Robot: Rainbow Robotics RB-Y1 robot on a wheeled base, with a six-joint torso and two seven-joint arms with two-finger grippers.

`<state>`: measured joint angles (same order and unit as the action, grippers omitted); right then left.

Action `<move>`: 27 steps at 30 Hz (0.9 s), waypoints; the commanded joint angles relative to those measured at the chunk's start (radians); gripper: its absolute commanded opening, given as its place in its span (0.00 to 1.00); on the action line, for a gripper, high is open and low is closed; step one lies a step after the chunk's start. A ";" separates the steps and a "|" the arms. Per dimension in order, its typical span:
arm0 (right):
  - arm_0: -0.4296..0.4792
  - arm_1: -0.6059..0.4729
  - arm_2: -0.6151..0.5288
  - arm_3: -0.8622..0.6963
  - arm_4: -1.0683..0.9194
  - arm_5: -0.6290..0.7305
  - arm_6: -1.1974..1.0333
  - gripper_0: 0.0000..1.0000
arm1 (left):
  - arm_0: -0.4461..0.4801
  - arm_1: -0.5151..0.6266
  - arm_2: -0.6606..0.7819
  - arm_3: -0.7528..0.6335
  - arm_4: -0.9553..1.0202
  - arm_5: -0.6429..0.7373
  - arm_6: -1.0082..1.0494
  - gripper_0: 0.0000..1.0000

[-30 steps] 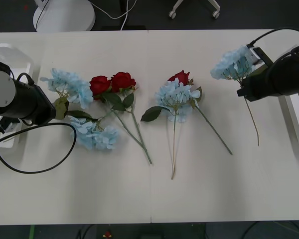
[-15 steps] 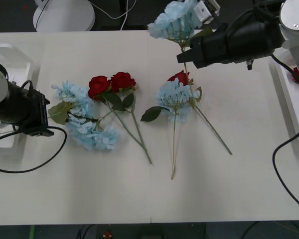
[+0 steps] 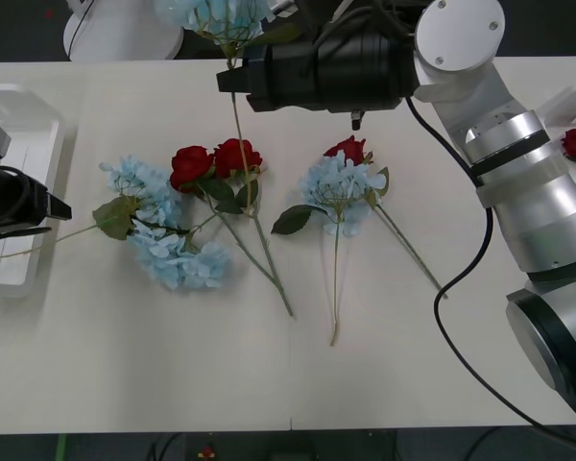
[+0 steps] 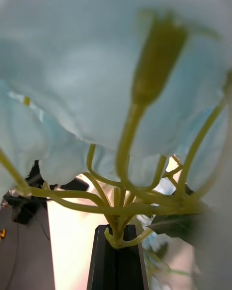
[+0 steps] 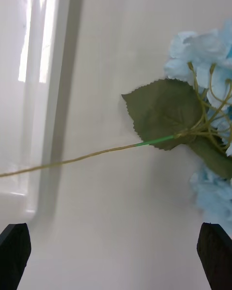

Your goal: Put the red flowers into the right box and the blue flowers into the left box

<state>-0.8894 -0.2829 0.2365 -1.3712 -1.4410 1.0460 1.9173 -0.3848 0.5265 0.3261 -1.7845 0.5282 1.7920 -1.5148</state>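
Left box (image 3: 19, 125) at 9 o'clock on the counter (image 3: 413, 365); left hand (image 5: 116, 251) over its rim, fingers spread, empty. A loose blue stem (image 3: 38, 242) crosses that rim, in the way. Blue flowers (image 3: 163, 235) and red flowers (image 3: 216, 158) lie tangled at centre. Right hand (image 3: 232, 79) at 12 o'clock pinches a blue cluster (image 3: 211, 14); should carry it high over the roses leftward
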 commanded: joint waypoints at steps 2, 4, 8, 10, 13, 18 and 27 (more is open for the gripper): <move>-0.056 0.067 0.093 -0.009 -0.030 -0.104 0.040 0.00 | -0.005 0.043 -0.010 -0.039 0.026 0.000 -0.154 1.00; -0.057 0.088 0.116 -0.009 -0.030 -0.136 0.042 0.00 | 0.004 0.044 -0.015 -0.059 0.091 -0.020 -0.157 1.00; -0.060 0.133 0.124 -0.009 -0.012 -0.146 0.037 0.00 | 0.066 0.036 -0.058 -0.128 0.269 -0.145 -0.166 1.00; -0.065 0.146 0.122 -0.009 0.001 -0.146 0.034 0.00 | 0.103 0.035 -0.090 -0.148 0.372 -0.244 -0.168 1.00; -0.066 0.160 0.124 -0.009 0.005 -0.146 0.031 0.00 | 0.152 0.015 -0.111 -0.150 0.516 -0.382 -0.185 1.00; -0.066 0.168 0.124 -0.009 0.005 -0.147 0.035 0.00 | 0.234 -0.002 -0.107 -0.161 0.668 -0.482 -0.347 1.00; -0.066 0.166 0.124 -0.009 0.005 -0.146 0.040 0.00 | 0.374 -0.026 0.083 -0.153 1.032 -0.468 -0.575 1.00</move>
<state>-0.8989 -0.1464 0.3610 -1.3670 -1.4430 0.9102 1.9200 -0.0652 0.5137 0.3401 -1.9051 1.4652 1.3265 -2.0366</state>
